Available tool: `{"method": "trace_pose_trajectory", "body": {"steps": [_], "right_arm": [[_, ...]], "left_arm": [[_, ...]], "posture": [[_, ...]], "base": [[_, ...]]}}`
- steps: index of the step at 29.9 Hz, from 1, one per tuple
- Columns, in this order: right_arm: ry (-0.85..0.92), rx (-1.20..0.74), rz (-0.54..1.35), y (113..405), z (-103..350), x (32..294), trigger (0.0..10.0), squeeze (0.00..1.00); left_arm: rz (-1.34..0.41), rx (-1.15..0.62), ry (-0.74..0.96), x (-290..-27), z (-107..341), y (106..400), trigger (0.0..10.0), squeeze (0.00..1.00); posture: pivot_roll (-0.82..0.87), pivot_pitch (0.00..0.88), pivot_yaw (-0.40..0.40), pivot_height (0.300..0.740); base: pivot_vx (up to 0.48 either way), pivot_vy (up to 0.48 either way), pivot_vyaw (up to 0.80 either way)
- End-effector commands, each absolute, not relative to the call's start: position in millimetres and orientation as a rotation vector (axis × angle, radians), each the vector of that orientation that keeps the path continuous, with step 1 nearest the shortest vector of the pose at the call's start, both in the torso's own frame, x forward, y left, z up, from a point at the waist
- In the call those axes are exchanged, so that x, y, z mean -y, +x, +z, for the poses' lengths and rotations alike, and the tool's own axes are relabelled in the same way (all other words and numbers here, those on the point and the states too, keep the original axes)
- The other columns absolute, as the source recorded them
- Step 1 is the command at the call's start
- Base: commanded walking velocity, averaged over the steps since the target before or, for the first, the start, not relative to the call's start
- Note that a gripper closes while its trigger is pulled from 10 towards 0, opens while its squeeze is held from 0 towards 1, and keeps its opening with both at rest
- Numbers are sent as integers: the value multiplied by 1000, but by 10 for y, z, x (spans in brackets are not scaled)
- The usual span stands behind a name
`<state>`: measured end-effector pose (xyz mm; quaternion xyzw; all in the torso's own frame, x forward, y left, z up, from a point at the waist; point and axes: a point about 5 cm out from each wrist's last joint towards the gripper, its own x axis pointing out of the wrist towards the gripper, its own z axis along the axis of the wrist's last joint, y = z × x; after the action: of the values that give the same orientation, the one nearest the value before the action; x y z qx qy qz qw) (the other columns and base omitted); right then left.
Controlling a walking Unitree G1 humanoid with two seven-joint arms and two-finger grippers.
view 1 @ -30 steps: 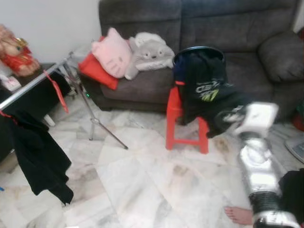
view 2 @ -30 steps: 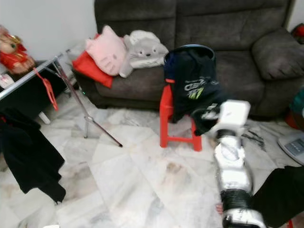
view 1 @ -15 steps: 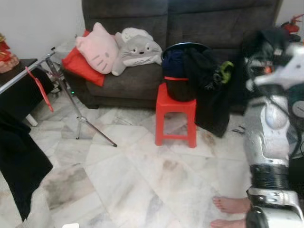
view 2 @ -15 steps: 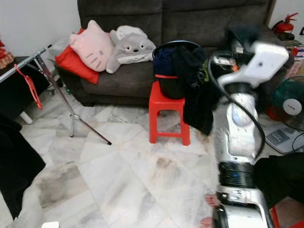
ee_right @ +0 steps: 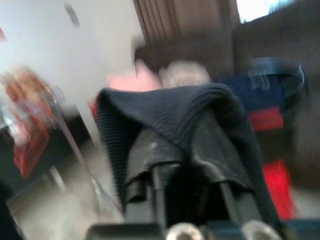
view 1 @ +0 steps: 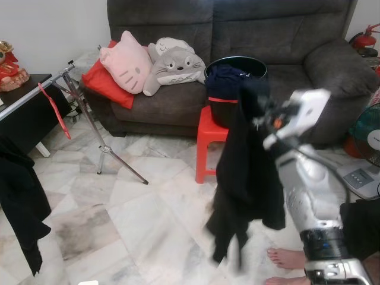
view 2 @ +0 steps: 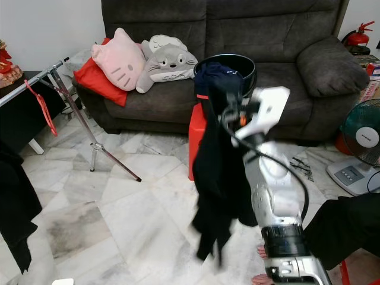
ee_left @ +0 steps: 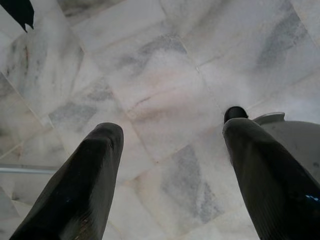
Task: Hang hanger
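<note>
The right gripper (ee_right: 175, 165) is raised in front of the sofa (view 1: 279, 35), its jaws clamped on a black garment (view 1: 246, 172) that drapes over them and hangs down toward the marble floor (view 1: 148, 219). Behind the jaws stands a red stool (view 1: 206, 139) carrying a black bucket (view 2: 234, 62) of dark clothes. Well to the left of the jaws, a metal clothes rack (view 1: 44, 89) holds a red hanger (view 1: 54, 110) and another black garment (view 1: 21, 202). The left gripper (ee_left: 167, 165) hangs over the floor with its jaws apart, holding nothing. A person's bare feet (view 1: 288, 258) rest below the right arm.
</note>
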<state>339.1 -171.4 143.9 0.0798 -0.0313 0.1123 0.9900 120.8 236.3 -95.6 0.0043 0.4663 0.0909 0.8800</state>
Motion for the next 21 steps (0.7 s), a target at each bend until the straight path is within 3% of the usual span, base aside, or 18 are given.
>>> {"method": "trace_pose_trajectory", "body": {"steps": [1,7,21], "right_arm": [[139,-52,130,3337,1111,1805,10000,0],[195,-227,4,3147,586,1861,10000,0],[152,-313,-32,3014,242,1826,10000,0]], "left_arm": [[209,-1007,19,-2469,-961,1116,10000,0],[218,-1024,24,-2515,-970,1033,10000,0],[217,-1026,11,-2382,-1009,1018,10000,0]], "posture": [[-205,0,117,740],[-202,0,120,740],[-175,0,103,740]], "base": [[0,0,0],[0,0,0],[0,0,0]]}}
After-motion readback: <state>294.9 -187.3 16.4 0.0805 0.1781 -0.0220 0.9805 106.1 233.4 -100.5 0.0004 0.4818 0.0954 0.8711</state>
